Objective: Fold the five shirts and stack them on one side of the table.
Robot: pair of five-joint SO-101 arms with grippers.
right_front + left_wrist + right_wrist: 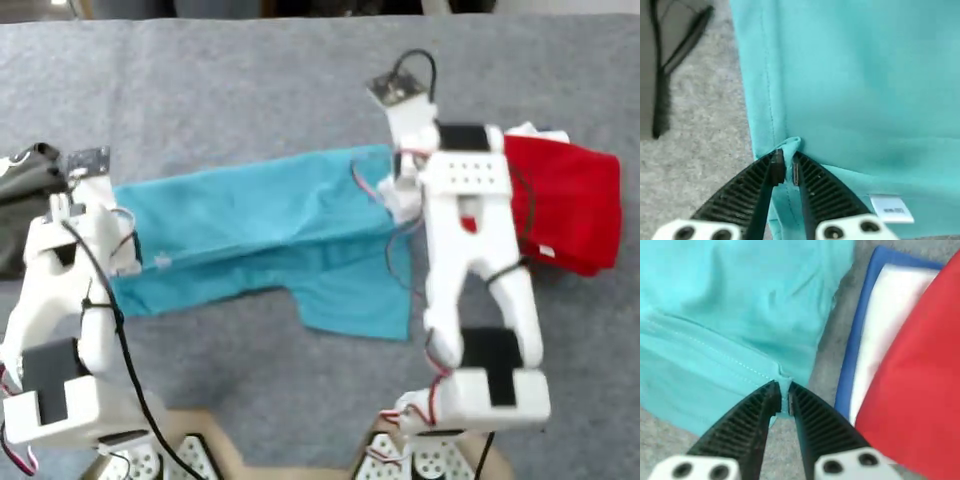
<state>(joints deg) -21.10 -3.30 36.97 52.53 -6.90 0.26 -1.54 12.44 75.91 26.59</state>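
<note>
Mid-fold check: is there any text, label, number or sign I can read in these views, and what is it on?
On the teal shirt, a white label: dark print, too blurred to read.
No other words, numbers or signs are legible.

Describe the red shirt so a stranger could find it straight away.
On the grey table, go past the spread teal shirt toward the right arm. The red shirt lies folded there, topping a blue-edged white one, the only red cloth.

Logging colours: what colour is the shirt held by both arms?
Teal fabric shirt; the high view shows it best.
</note>
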